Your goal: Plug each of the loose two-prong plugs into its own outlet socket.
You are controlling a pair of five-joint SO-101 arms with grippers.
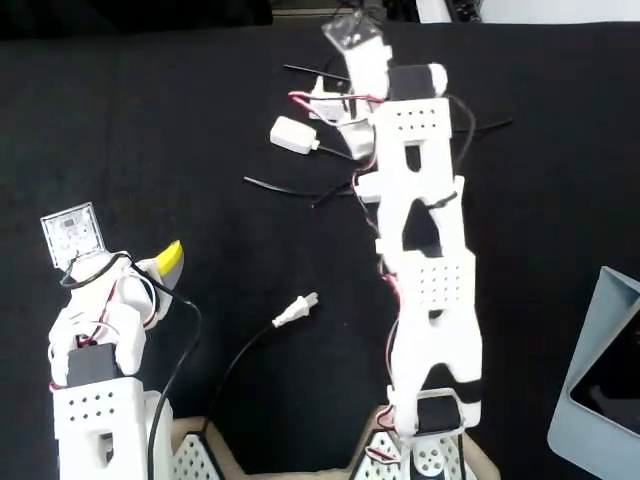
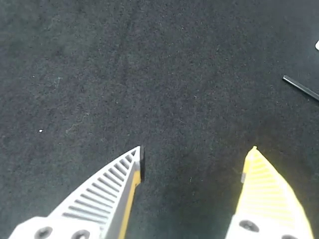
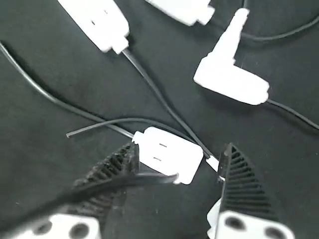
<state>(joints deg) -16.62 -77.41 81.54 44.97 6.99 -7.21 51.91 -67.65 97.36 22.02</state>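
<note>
A loose two-prong plug on a black cord lies on the black cloth near the table's middle front. My right gripper is open at the far middle, its black fingers on either side of a white outlet socket with two slots, just above it. Near it lie another white socket, also seen as the socket, and a white angled plug piece. My left gripper is open over bare cloth at the front left, with nothing between its fingers; its yellow finger points toward the middle.
Thin black cords trail across the cloth around the sockets. One cord crosses the edge of the left wrist view. A grey tray-like object stands at the right edge. The right arm stretches over the table's middle.
</note>
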